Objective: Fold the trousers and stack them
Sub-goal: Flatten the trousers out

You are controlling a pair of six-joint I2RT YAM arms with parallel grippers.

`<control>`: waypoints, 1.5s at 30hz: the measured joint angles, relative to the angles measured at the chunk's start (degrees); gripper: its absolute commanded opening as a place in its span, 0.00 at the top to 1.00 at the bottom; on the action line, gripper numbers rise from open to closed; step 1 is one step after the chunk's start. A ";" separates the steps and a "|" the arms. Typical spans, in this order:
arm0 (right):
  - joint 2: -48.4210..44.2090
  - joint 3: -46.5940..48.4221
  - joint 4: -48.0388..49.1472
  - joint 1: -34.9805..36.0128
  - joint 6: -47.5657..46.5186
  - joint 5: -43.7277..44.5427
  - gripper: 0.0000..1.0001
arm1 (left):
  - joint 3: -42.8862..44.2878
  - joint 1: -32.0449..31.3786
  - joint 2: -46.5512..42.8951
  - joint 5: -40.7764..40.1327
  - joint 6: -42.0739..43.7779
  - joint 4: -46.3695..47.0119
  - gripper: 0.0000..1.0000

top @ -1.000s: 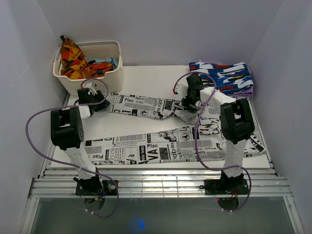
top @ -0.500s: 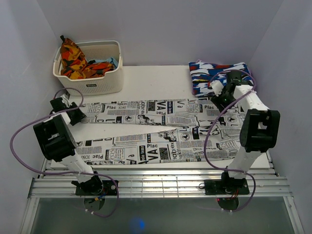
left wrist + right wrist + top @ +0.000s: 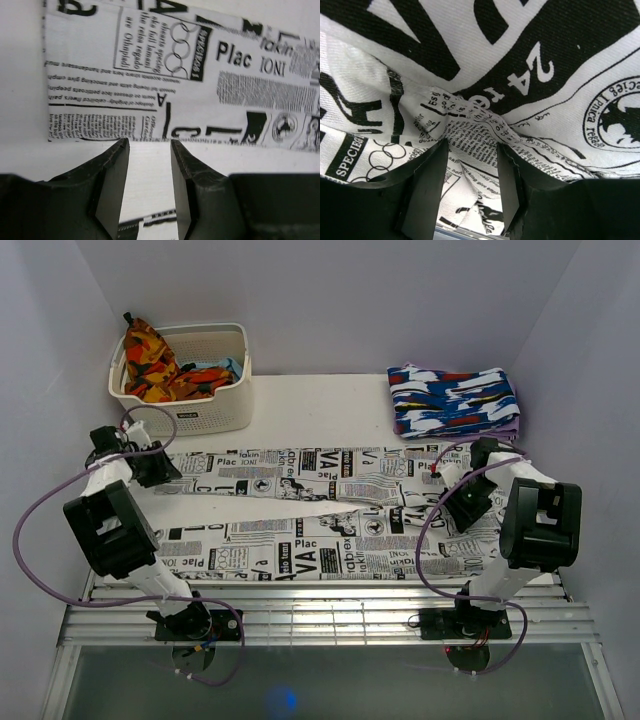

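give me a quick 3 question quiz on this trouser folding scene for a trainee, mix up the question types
1. True or false: the left gripper is clamped on a hem of the newspaper-print trousers.
2. Where does the folded blue-white-red garment lie? A) at the near left edge of the table B) at its far right corner C) on top of the trousers
3. Which end of the trousers is the right gripper on?

Key
1. False: its fingers are apart over bare table, with the hem just beyond them.
2. B
3. The waist end, with its fingers astride a bunched fold of cloth.
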 measured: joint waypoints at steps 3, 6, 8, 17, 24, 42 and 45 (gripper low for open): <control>0.02 0.00 0.15 0.33 1.55 -0.26 0.52 | 2.08 0.00 -2.51 2.82 8.79 -8.72 0.52; 0.37 0.26 0.11 1.60 4.07 -0.52 0.52 | 1.55 0.00 -4.59 3.45 16.44 -16.96 0.52; 0.66 0.57 0.07 2.45 6.03 -0.61 0.52 | 0.00 0.24 -5.11 3.19 20.44 -21.16 0.53; 0.83 0.83 0.98 2.99 13.40 -1.27 0.58 | -8.35 0.74 -0.70 -2.29 25.03 -24.90 0.57; 1.95 3.39 1.03 3.10 17.03 -4.24 0.75 | -2.23 1.07 5.07 -2.36 18.08 -25.77 0.59; 18.43 33.24 -2.84 3.13 15.54 -12.92 0.71 | 12.07 -5.66 8.81 4.72 16.33 -7.91 0.61; 22.38 32.46 -2.54 3.65 14.36 -11.78 0.72 | 12.26 -7.89 12.17 3.82 14.03 -4.11 0.62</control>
